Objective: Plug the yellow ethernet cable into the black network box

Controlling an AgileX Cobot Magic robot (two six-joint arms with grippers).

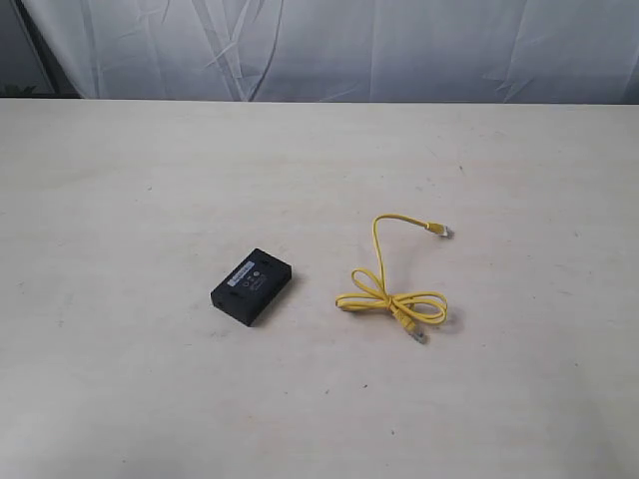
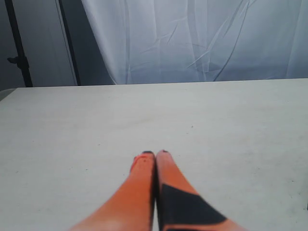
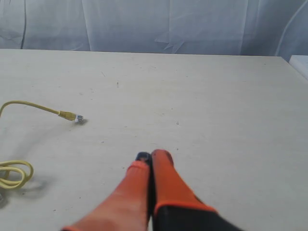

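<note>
Yellow cable (image 1: 391,300) lies on the table (image 1: 150,180) to the right of the box (image 1: 252,286) in the exterior view, near it but not touching. Its loose bow sits about level with the box. One plug (image 1: 412,331) trails nearer the camera than the bow, and the other plug (image 1: 440,231) ends a curved run further back than the box. The box's long axis runs diagonally, from near-left to far-right. I cannot make out which face carries the socket.

The cable is on the right arm's side of the box, so that arm is probably the nearer one for picking up a plug, leaving the box to the left arm.

The right wrist view shows the far plug (image 3: 77,117) and part of the loop off to one side of the right gripper (image 3: 150,155), well apart from it. Its fingers are pressed together and hold nothing. The left wrist view shows bare table beyond the left gripper (image 2: 155,154), which is also closed and empty, with just a sliver of the box at the right edge. Neither gripper appears in the exterior view.
</note>
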